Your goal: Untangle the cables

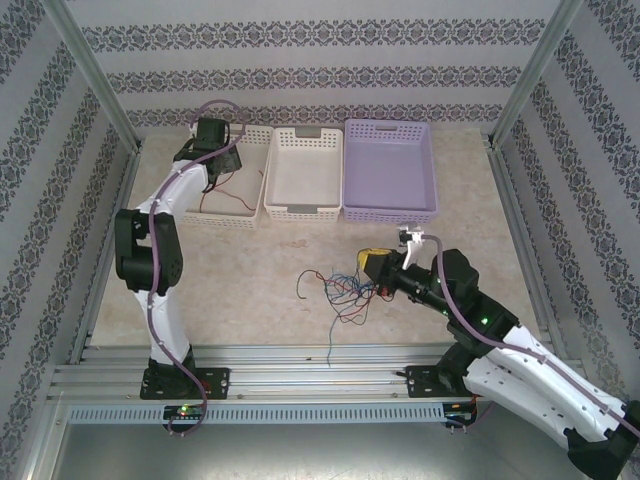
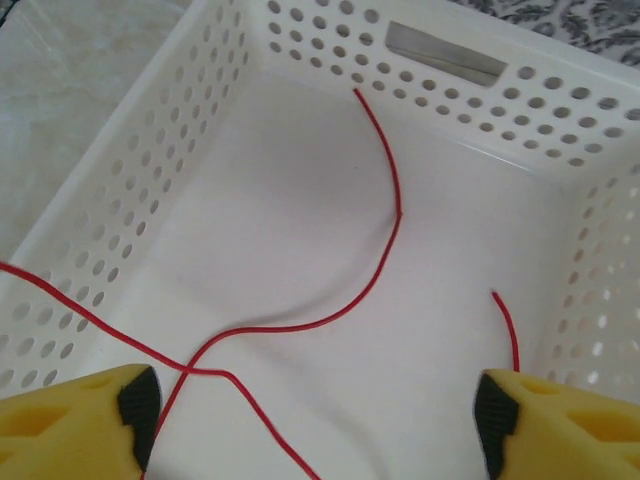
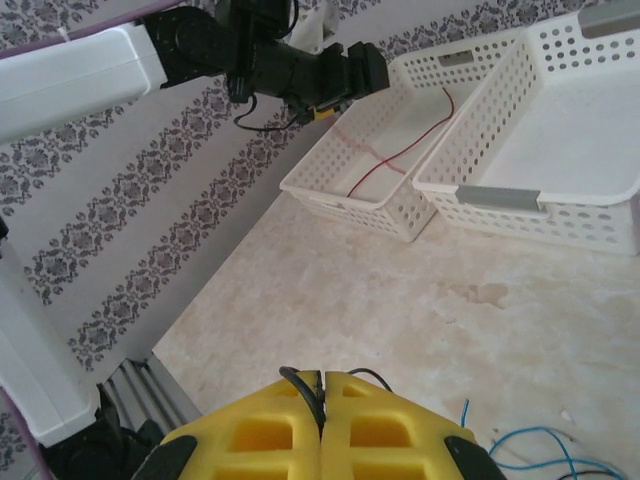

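Left claw [image 2: 317,405] of mine hangs released over the white basket [image 2: 140,200], red cable [image 2: 395,215] lying loose below; right claw [image 3: 322,385] clenches a black cable [image 3: 300,373].

No lettering, numbers or brand marks can be read anywhere right now. The white perforated plastic baskets [image 2: 150,200] show bare walls, and the striped wallpaper [image 1: 300,40] offers floral ornament only, nothing legible.

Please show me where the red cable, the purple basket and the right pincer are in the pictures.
red cable [image 2: 397,190]: left wrist view, on its curved middle stretch.
purple basket [image 1: 390,170]: top external view, on its bare floor.
right pincer [image 3: 322,380]: right wrist view, between its tips, shut on the black cable [image 3: 300,371].
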Action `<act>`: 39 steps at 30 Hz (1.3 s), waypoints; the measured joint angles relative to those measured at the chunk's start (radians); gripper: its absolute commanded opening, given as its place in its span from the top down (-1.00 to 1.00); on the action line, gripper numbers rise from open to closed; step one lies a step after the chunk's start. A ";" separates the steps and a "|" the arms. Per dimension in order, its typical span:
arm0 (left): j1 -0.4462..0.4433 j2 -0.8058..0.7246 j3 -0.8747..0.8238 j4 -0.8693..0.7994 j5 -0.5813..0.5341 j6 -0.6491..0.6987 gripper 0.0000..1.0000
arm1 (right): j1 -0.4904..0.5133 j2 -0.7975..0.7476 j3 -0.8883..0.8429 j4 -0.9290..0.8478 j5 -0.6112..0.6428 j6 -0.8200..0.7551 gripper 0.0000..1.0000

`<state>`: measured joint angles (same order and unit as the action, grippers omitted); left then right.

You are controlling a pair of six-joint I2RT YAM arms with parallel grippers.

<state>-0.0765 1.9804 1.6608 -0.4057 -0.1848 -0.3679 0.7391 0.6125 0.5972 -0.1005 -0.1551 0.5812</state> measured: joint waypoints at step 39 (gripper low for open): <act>-0.434 -0.414 -0.269 -0.085 0.697 -0.100 -0.92 | -0.161 0.298 0.309 0.053 -0.142 -0.003 1.00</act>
<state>-0.5106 1.5661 1.3914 -0.4904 0.5125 -0.4683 0.5777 0.9104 0.9062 -0.0479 -0.2970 0.5781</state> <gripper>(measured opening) 0.979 0.043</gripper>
